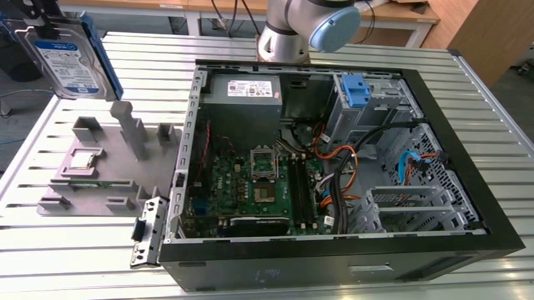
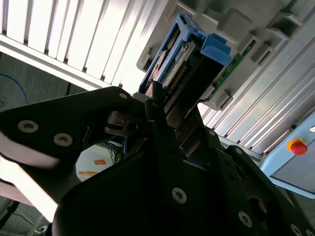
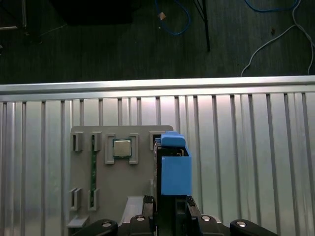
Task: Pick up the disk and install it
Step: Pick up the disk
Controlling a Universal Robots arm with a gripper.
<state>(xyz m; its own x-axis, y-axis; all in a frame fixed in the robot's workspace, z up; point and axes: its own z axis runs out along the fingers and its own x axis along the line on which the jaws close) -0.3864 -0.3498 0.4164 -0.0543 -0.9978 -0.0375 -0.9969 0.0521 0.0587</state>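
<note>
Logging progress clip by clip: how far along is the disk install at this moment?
Done: the disk is picked up, hanging clear above the grey fixture in the exterior view. In hand: the gripper is shut on the disk's end, holding it upright. Left: the disk is not yet inside the open computer case, so the install itself is not done.

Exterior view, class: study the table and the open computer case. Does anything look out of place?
The disk sits neither on the grey fixture nor in the case: it hangs upright in the air by the fixture, clamped in the gripper. Nothing looks damaged or spilled.
</note>
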